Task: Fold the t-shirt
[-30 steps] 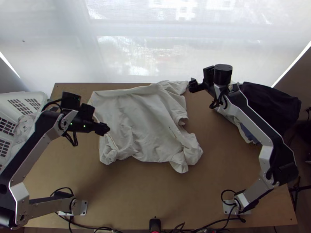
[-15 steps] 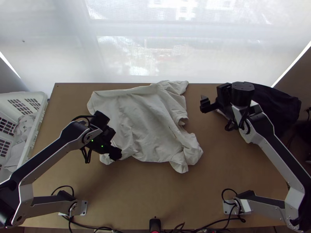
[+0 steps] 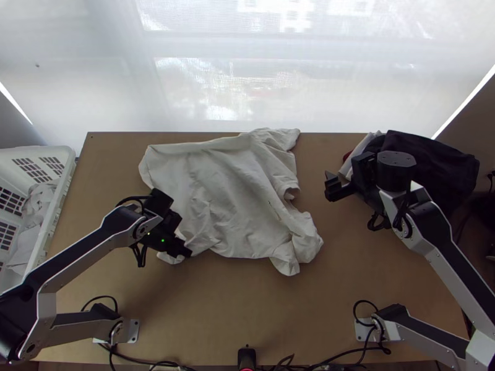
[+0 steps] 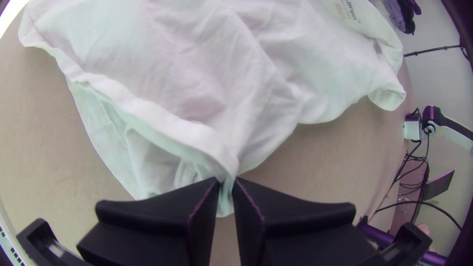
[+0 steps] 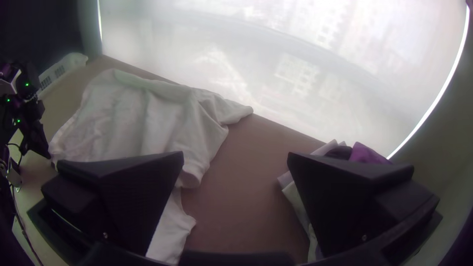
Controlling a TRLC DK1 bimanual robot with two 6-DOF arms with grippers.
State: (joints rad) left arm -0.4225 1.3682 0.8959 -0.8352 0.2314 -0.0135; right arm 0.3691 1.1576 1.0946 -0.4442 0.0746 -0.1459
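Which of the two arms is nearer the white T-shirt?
Left. The left gripper is at the near-left corner of the T-shirt, jaws shut on its edge. The right gripper is beyond the T-shirt's right side, jaws open, beside the dark clothes.

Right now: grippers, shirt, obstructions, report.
Left gripper shut on edge of t-shirt. Right gripper open, empty. T-shirt spread, rumpled. Clothes pile apart, to its right.

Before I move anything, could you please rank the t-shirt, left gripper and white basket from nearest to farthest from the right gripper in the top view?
From the right gripper:
1. T-shirt, mid-table, to its left.
2. Left gripper, at the t-shirt's near-left corner.
3. White basket, at the table's left side.
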